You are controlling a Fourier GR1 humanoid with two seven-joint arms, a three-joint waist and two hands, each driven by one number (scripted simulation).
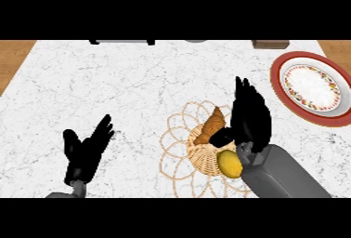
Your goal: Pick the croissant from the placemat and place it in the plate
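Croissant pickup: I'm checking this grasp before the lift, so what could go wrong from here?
1. The lemon lies right beside the croissant on the placemat, under the right hand's wrist, so it might get knocked.
2. The thumb touches only the croissant's lower end, so it might tip or slip when lifted.
3. The plate is at the counter's right edge, so a long carry.

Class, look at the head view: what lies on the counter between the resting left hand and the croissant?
In the head view, only bare marble counter and the placemat's looped edge separate the left hand from the croissant.

Both hands point(87, 148) point(248, 116) open — fingers straight
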